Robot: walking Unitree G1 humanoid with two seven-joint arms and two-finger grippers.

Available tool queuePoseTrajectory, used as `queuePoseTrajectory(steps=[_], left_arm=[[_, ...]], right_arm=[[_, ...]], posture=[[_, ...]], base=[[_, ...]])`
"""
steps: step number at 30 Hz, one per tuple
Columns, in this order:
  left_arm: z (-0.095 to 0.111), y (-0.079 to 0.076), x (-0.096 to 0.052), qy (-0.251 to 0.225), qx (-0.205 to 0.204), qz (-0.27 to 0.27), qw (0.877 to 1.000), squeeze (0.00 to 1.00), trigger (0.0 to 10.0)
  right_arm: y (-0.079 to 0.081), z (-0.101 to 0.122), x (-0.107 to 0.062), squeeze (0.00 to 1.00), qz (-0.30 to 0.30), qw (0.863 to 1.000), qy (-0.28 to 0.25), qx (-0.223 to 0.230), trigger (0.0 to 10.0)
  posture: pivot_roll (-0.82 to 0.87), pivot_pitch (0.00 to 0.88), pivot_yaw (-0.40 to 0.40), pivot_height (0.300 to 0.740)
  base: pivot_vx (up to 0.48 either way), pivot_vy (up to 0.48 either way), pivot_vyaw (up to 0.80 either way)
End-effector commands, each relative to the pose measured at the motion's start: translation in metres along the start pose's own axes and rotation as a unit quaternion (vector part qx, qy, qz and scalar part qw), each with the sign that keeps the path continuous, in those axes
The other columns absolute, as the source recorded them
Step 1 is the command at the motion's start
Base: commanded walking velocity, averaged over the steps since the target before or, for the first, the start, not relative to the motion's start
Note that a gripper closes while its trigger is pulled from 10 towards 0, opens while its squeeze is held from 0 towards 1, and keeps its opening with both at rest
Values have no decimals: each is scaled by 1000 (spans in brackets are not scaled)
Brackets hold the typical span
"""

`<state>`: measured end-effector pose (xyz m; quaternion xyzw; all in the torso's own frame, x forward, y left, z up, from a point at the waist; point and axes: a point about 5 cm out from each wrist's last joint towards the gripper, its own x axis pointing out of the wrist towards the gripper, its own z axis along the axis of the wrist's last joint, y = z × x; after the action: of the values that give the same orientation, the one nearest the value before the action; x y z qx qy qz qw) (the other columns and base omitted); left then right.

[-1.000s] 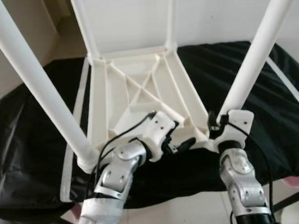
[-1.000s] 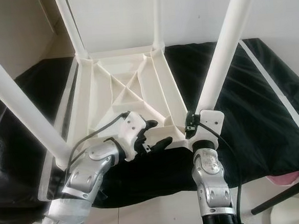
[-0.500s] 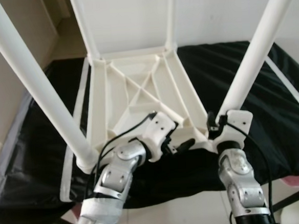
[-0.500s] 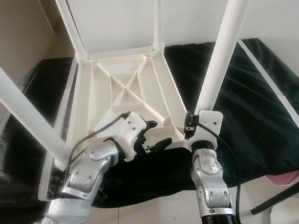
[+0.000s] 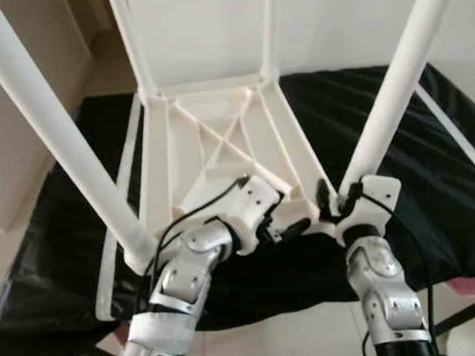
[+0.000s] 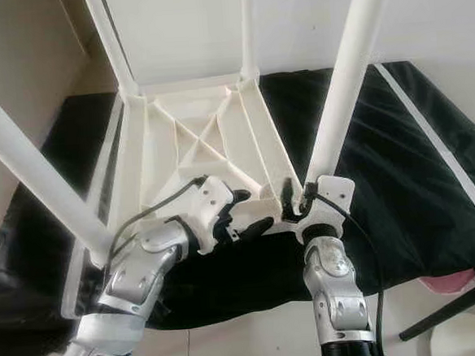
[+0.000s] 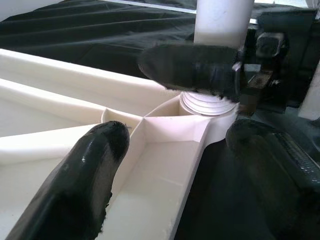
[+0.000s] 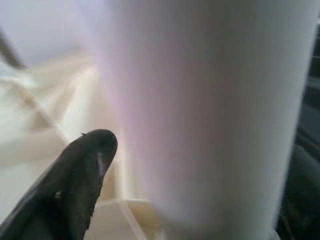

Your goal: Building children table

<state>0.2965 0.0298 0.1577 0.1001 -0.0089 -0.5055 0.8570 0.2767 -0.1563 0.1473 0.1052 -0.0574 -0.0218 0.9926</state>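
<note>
Upturned white table (image 5: 220,159) on black cloth (image 5: 432,156); right gripper (image 6: 298,200) open round the near-right leg (image 5: 387,102), left gripper (image 5: 294,223) spread at the frame's edge.

Upturned table (image 5: 219,147) on cloth (image 5: 433,172) (legs upward).

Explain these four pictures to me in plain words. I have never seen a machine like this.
A humanoid robot is assembling a white plastic children's table, which lies upside down on a black cloth with its four legs pointing up. Two pictures come from the head camera, looking down at the silver arms. The other two come from wrist cameras, looking along each pincer's black fingers. The right pincer is open around the base of the near right white tube leg at its corner socket. The left pincer rests open on the table's ribbed edge beside it.
</note>
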Motion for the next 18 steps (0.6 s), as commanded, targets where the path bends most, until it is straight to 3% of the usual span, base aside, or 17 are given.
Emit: queuePoseTrajectory(steps=[1, 7, 8, 13, 18], left_arm=[[-2, 2, 0, 5, 2, 28, 1000, 0, 10000], [-3, 0, 0, 9, 3, 20, 1000, 0, 10000], [-3, -1, 0, 9, 4, 16, 1000, 0, 10000], [-3, -4, 2, 8, 7, -1, 1000, 0, 10000], [-2, -6, 3, 8, 9, -12, 1000, 0, 10000]], right_arm=[[-7, 5, -3, 1000, 21, 1000, -12, 7, 10000], [-23, 8, -11, 1000, 98, 995, 3, -21, 10000], [-29, 8, -12, 0, 128, 991, 11, -38, 10000], [-48, 11, -6, 0, 197, 977, 35, -77, 10000], [-54, 13, 0, 0, 219, 970, 43, -101, 10000]], posture=[[-128, 36, 29, 740], [-135, 32, 32, 740], [-137, 31, 33, 740], [-144, 23, 40, 740], [-144, 19, 40, 740]], base=[[0, 0, 0], [0, 0, 0], [0, 0, 0], [0, 0, 0], [0, 0, 0]])
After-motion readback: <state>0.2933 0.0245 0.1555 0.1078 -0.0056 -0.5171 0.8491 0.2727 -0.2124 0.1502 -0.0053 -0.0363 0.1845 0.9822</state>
